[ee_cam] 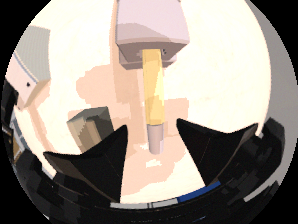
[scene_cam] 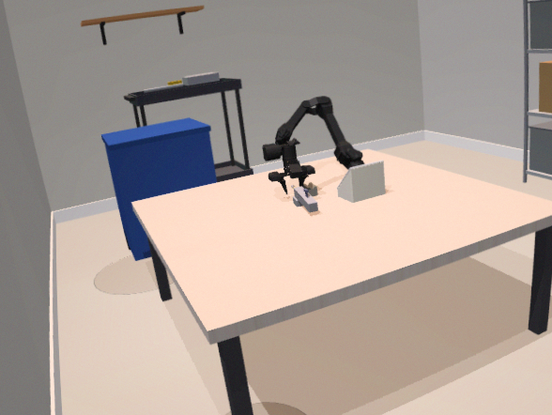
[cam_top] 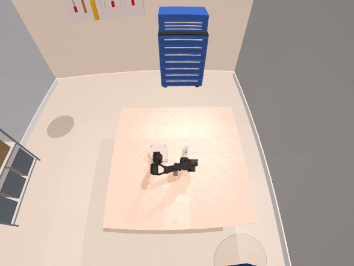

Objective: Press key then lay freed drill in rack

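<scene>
A pale lilac-grey housing [cam_top: 186, 147] [scene_cam: 310, 204] [ee_cam: 152, 21] lies on the table. A small blue part [cam_top: 186, 151] [scene_cam: 306, 192], likely the key, shows at it; how far down it sits cannot be told. The drill [ee_cam: 153, 87] sticks out of the housing's near end in the wrist view, a yellow length ending in a grey tip. My gripper [scene_cam: 295, 190] [ee_cam: 152, 124] is open, one black finger on each side of the drill's grey end, with gaps on both sides. A small grey-brown block [cam_top: 175, 173] [scene_cam: 312, 189] [ee_cam: 91, 125], likely the rack, stands beside the left finger in the wrist view.
A whitish wedge-shaped stand [cam_top: 163, 149] [scene_cam: 368, 182] [ee_cam: 37, 57] stands on the table [cam_top: 211, 192] [scene_cam: 263, 253] near the arm's base, to the left in the wrist view. Blue cabinets, a black cart and shelving stand beyond the table.
</scene>
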Motion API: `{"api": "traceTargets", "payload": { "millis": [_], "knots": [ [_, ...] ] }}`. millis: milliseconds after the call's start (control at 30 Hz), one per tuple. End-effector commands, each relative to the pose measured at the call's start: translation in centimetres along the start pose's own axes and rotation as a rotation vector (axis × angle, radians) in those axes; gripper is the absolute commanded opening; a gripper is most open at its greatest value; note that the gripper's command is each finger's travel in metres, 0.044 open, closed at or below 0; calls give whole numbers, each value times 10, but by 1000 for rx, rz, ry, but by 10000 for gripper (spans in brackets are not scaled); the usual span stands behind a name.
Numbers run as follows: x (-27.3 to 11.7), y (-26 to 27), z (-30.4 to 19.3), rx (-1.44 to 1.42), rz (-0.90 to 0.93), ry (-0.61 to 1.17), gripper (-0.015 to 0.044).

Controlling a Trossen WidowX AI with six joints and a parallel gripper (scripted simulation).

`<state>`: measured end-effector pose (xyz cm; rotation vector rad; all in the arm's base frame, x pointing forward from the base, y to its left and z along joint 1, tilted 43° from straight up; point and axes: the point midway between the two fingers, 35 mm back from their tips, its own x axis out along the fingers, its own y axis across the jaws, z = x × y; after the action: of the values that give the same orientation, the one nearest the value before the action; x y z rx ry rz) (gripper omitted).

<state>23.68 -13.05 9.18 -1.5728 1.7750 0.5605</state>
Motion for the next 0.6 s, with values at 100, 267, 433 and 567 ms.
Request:
{"api": "traceTargets", "payload": {
  "millis": [100, 267, 433, 567],
  "knots": [
    [1, -1, 4, 6, -7, 1, 440],
    [2, -2, 6, 6, -8, 1, 440],
    [2, -2, 9, 6, -8, 1, 440],
    [3, -2, 10, 6, -8, 1, 440]
  ]
}}
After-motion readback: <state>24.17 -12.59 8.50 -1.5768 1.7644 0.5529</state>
